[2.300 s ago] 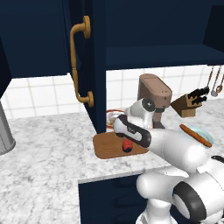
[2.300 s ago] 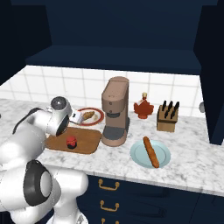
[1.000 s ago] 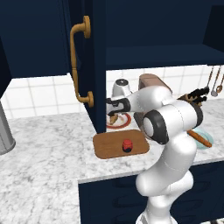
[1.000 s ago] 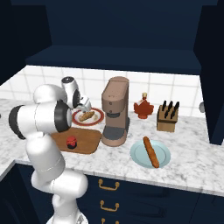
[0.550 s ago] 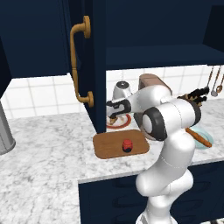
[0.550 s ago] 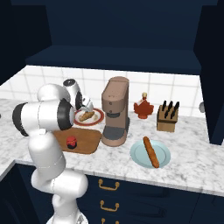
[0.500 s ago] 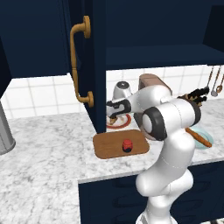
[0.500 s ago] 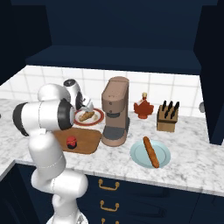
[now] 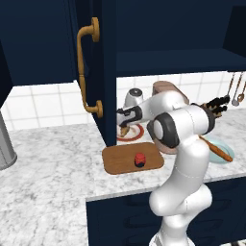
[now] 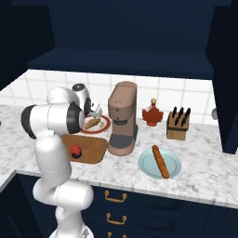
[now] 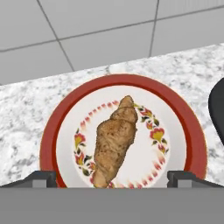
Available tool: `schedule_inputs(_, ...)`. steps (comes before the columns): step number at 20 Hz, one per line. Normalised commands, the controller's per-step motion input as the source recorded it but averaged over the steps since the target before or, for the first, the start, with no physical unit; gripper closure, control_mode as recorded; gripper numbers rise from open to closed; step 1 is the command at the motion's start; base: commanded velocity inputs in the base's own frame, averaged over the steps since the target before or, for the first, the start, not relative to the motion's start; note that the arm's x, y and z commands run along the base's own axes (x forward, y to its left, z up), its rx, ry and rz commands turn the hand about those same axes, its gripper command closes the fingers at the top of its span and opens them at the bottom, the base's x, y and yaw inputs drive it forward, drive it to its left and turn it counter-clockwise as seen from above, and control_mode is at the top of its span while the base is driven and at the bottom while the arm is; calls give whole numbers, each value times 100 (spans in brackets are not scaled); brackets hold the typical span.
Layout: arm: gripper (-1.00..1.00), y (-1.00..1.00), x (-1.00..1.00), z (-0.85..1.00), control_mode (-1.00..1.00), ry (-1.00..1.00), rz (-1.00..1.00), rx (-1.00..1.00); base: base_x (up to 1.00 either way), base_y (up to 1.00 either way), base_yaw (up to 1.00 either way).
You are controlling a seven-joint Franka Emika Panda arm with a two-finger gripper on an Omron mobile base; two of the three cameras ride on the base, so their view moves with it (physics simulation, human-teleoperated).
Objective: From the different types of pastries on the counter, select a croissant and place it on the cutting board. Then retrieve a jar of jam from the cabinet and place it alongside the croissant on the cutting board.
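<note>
Croissant (image 11: pixel 114 141) lying on the red-rimmed plate (image 11: pixel 194 135) behind the cutting board (image 9: pixel 120 161), which carries the jar of jam (image 9: pixel 140 159); gripper (image 9: pixel 124 126) spread wide above the croissant, grasping nothing.

Pretty clearly a home kitchen, and a rendered one at that. There was a marbled white-and-grey worktop (image 10: pixel 200 172) over dark navy drawers (image 10: pixel 139 209) with brass pulls, white tile backsplash (image 10: pixel 148 88), and a navy wall cabinet (image 9: pixel 103 72) with a curved brass handle (image 9: pixel 86 72). A coffee machine (image 10: pixel 122 118), a knife block (image 10: pixel 178 125) and hanging utensils (image 9: pixel 235 91) sat along the wall too.
</note>
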Motion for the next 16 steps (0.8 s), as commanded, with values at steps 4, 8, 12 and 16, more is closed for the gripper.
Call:
schedule_inputs(4,-100,0,28,-24,-100,0,0,0,0,0,0)
schedule_inputs(8,-100,0,21,-46,-100,0,0,0,0,0,0)
schedule_inputs(12,-100,0,5,-30,-100,2,0,0,0,0,0)
schedule_inputs(16,-100,0,0,-11,-100,9,0,1,0,0,0)
